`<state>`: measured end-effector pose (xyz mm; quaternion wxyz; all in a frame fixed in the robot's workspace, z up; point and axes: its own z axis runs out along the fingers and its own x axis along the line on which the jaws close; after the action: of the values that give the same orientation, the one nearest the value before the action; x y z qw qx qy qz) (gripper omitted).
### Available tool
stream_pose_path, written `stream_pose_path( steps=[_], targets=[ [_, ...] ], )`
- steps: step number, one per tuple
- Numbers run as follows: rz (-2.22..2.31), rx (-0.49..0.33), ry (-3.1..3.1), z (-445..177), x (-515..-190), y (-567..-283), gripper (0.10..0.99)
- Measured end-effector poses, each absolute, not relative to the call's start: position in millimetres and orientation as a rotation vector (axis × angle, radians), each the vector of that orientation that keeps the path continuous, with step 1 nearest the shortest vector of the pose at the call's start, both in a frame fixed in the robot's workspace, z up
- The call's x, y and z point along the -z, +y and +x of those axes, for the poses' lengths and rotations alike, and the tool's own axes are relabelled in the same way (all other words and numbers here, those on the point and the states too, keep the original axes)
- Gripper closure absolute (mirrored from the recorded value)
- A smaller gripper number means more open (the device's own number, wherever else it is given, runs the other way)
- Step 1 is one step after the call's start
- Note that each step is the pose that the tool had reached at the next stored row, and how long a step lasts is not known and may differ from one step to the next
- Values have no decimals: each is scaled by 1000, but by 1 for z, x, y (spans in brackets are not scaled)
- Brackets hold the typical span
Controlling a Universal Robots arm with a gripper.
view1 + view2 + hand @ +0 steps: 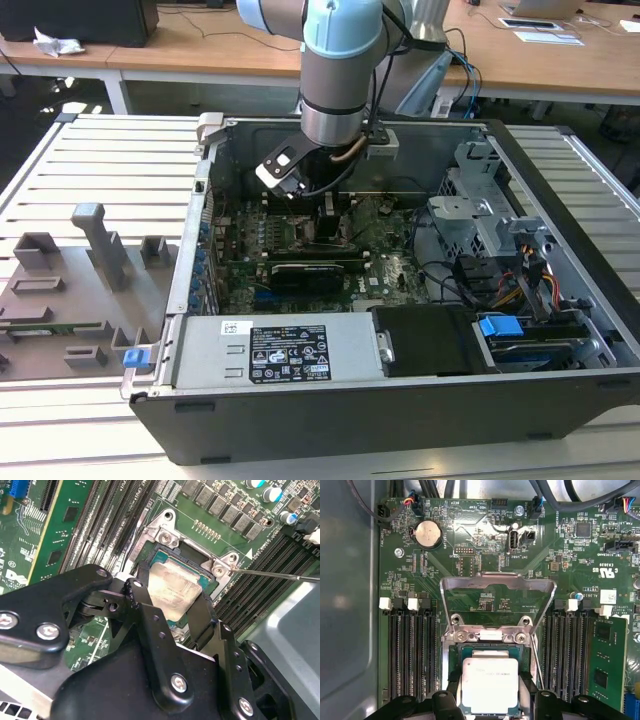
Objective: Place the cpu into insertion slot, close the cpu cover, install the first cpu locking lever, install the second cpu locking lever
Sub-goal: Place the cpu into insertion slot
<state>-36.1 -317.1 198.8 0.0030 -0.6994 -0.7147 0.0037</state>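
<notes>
Silvery-grey metal forms the top face of the chip (490,685), which is clamped between the two black fingers (451,690) of the gripper (490,696); the fingers press against opposite edges of the chip, one on each side. In the second wrist view the chip (175,592) sits level and directly over the socket (169,556), whose teal rim shows past the chip's far edge; whether the chip is fully seated or just above the contacts cannot be told. The socket lies near the middle of the green motherboard (485,555), between two banks of long black memory slots (415,650). The cover (497,581), a thin silvery frame with a large square window, stands swung up and open from the socket edge nearest the round coin battery (429,534). A thin metal lever (275,575) juts out from the socket's corner bracket, raised off the board. In the exterior view the arm reaches down into the open computer case (560,200), with the gripper (330,228) low over the board's centre.
</notes>
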Motion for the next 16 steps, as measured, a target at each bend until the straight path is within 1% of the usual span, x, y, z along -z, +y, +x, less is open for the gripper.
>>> stream_pose_path(
  steps=[7, 9, 10, 16],
  targets=[
    [-2193, -11, -2241, -36, -198, -317, 545],
    [-2193, -11, -2241, -36, -197, -317, 533],
    [-2193, -11, -2241, -36, -197, -317, 467],
    [-2194, -12, -2242, -36, -206, -317, 467]
  ],
)
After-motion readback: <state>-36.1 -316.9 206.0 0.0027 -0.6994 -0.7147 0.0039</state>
